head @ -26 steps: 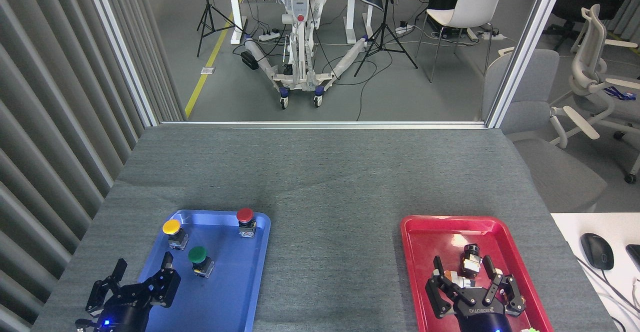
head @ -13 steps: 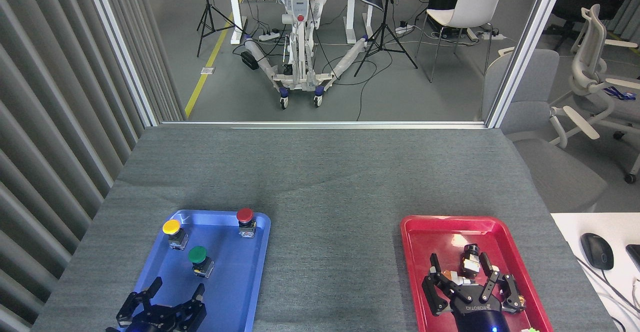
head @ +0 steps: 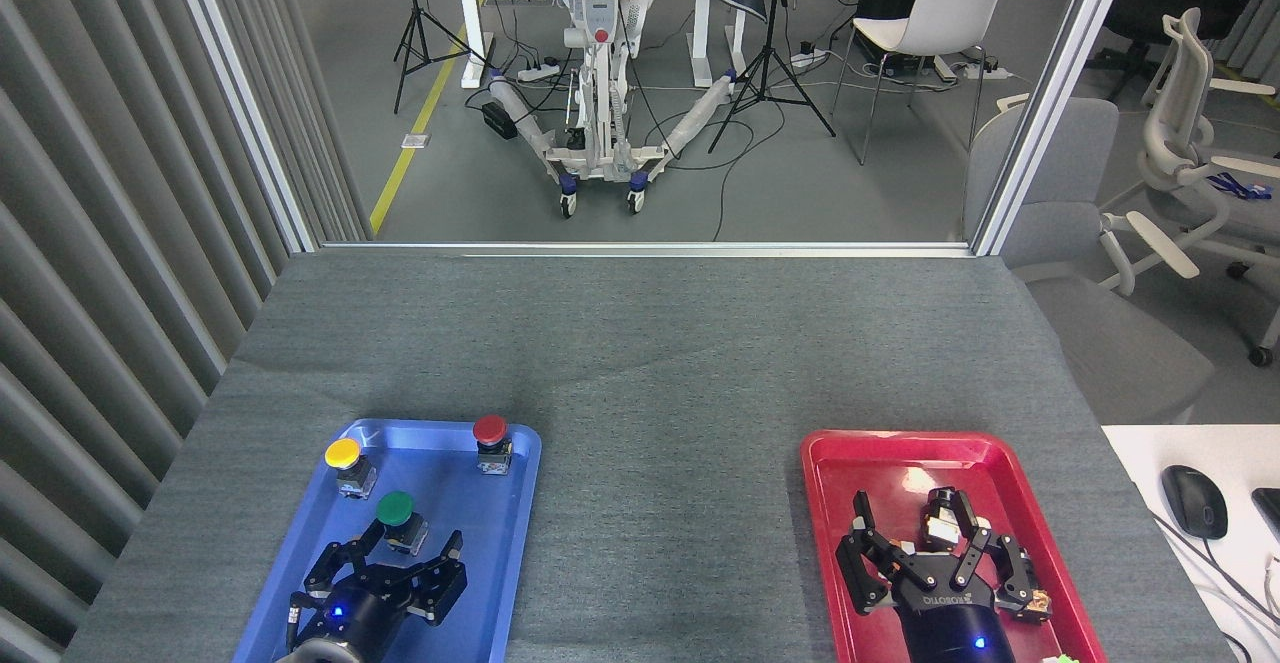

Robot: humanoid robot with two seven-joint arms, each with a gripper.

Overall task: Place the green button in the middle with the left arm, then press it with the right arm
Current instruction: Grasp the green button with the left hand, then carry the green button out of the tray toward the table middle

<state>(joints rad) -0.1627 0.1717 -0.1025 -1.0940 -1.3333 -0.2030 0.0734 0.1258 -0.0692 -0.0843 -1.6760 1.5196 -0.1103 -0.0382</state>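
The green button [head: 397, 514] stands upright in the blue tray [head: 500, 533], between the yellow and red buttons. My left gripper [head: 412, 540] is open over the tray, its fingers [head: 452, 549] reaching either side of the green button's base from the near side; whether they touch it is unclear. My right gripper [head: 912, 518] is open over the red tray [head: 830, 483], with small parts beneath its fingers. The middle [head: 665, 503], bare grey tabletop between the trays, holds nothing.
A yellow button [head: 344, 459] and a red button [head: 490, 437] stand at the far end of the blue tray. A black cylindrical part [head: 938, 518] lies in the red tray. A white side table with a mouse [head: 1193, 500] is at the right.
My left gripper has moved right and forward, from the tray's near left corner up to the green button. My right gripper shifted slightly forward over the red tray.
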